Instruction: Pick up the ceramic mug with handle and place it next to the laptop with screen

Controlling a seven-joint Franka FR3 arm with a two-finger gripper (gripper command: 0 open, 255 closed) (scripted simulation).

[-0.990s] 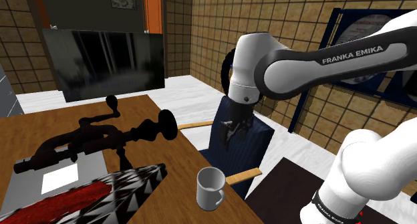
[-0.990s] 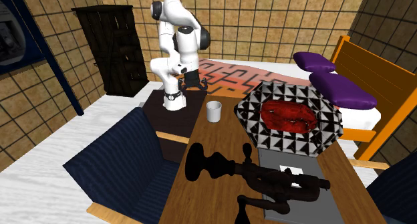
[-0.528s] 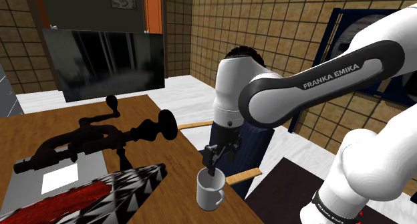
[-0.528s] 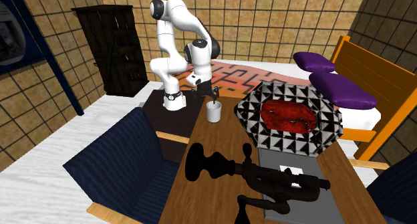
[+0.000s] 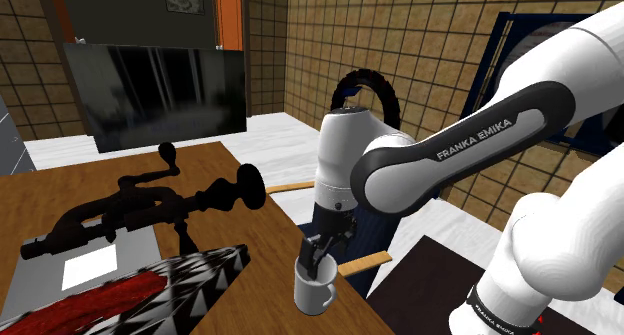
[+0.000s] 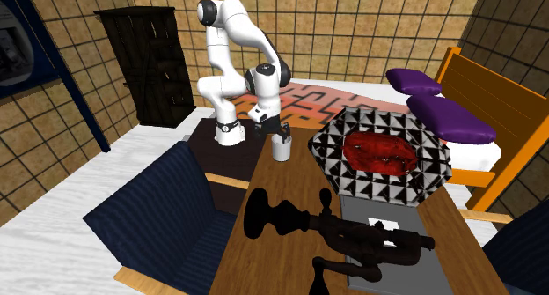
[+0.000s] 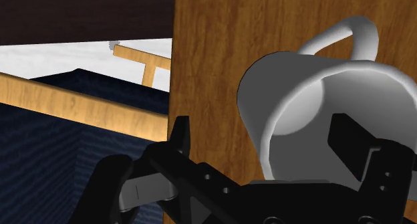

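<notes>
A white mug (image 5: 314, 295) with a handle stands upright near the corner of the wooden table (image 5: 255, 248), on the side closest to the stand. My black gripper (image 5: 319, 257) has come down onto its rim and is open. In the wrist view one finger (image 7: 179, 134) hangs outside the mug (image 7: 301, 89) and the other finger (image 7: 349, 141) reaches inside it, so the two straddle the wall opposite the handle without clasping it. The gripper (image 7: 264, 132) holds nothing. A grey flat slab with a white rectangle (image 5: 100, 265), apparently the laptop, lies farther along the table. From the second exterior view, the gripper (image 6: 280, 140) sits over the mug (image 6: 281, 152).
A black hand-crank device (image 5: 150, 203) lies over the grey slab. A black-and-white patterned dish with red filling (image 5: 195, 275) sits between the slab and the mug. A navy chair (image 6: 167, 205) stands beside the table (image 6: 281, 192). A large dark screen (image 5: 160, 93) stands beyond the far end.
The arm swung from above the navy chair over to the mug and lowered, bringing the open fingers down astride the mug's rim. The mug has not moved.
</notes>
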